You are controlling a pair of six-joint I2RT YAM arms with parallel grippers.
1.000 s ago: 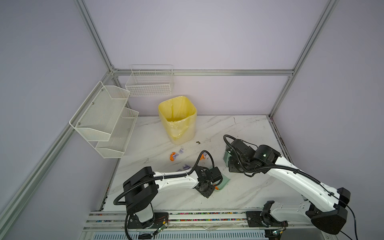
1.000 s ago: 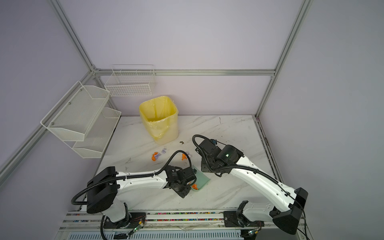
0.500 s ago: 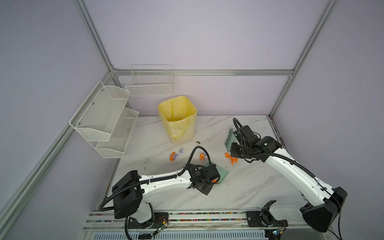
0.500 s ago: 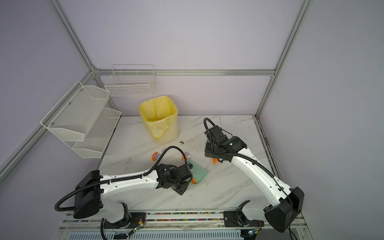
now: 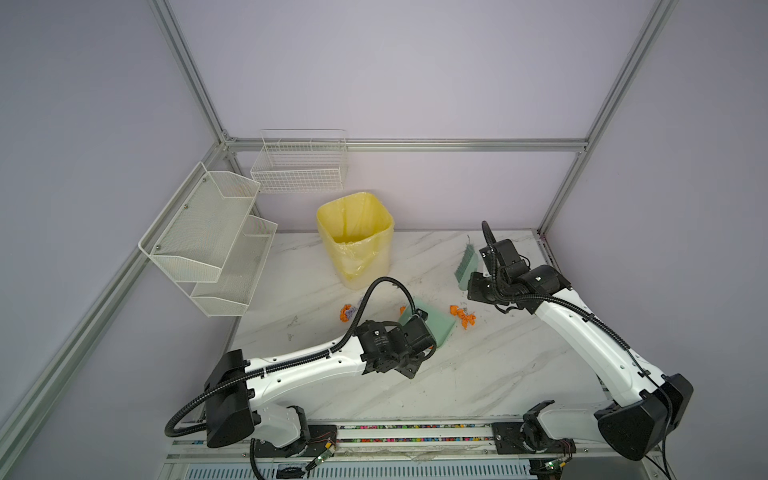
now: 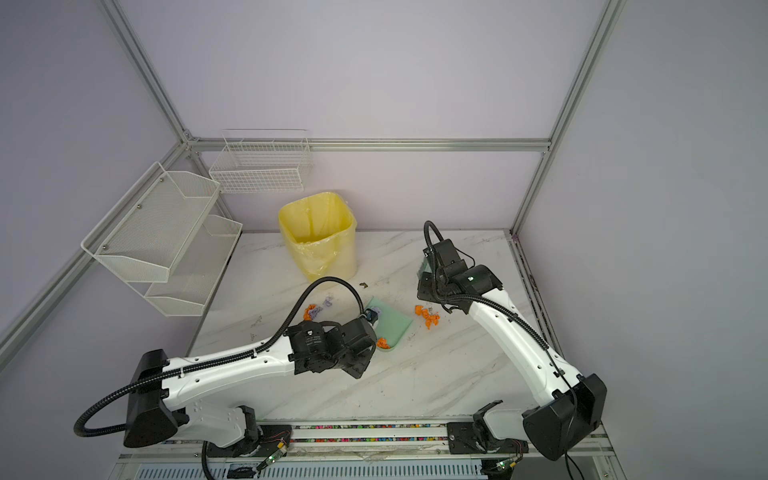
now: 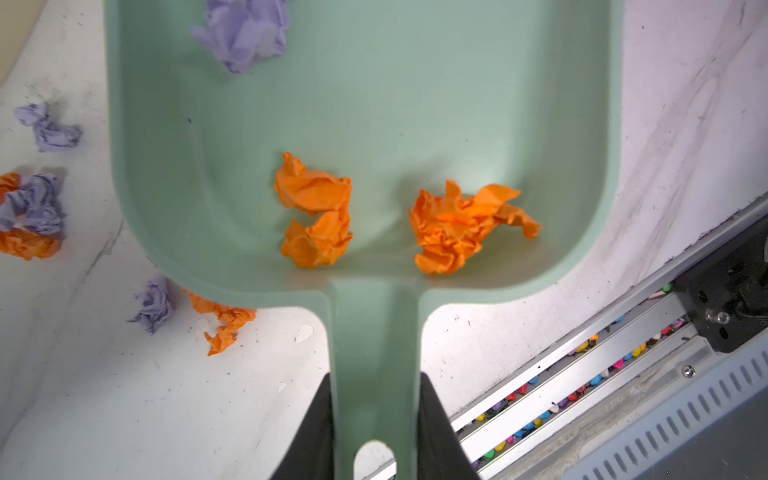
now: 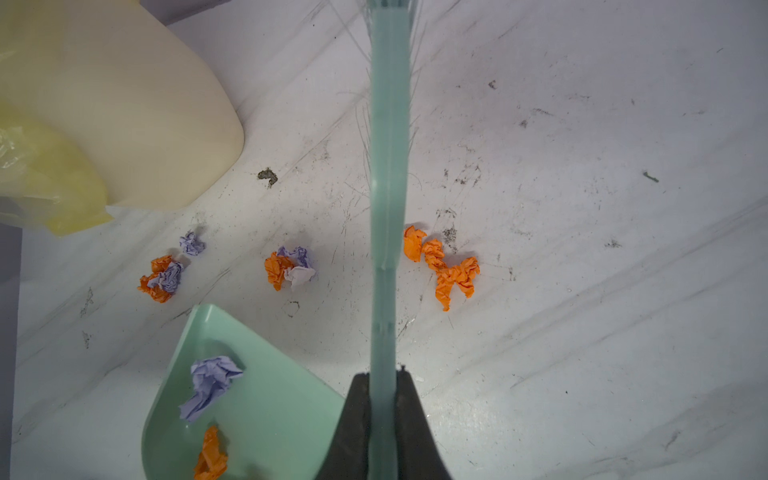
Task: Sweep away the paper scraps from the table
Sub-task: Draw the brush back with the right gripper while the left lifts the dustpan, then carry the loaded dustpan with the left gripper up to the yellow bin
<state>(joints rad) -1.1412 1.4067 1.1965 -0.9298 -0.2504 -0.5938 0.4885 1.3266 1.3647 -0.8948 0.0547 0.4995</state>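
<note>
Table: flat white marble-look top with grey veins and dark scuffs. It fills the lower centre of both top views.

Dustpan: smooth mint-green plastic, a shallow scoop with rounded corners and a long flat handle, at the centre of both top views. I have the left claw clamped on that handle, one black finger on each side.

Brush: matching mint plastic, a thin spine with fine bristles, centre right in a top view. My right claw is closed tight on its handle.

Scraps: small crumpled wads of orange and lilac paper.
- In the pan: two orange and one lilac, just ahead of the left claw.
- On the table: an orange string just right of the pan, below the brush in the frame and near the right claw.
- On the table: mixed orange-lilac clumps left of the pan, below the bin.

Bin: cream, rounded-square, with a crinkly yellow liner, upper centre.

Racks: white wire mesh, upper left, on the wall.
</note>
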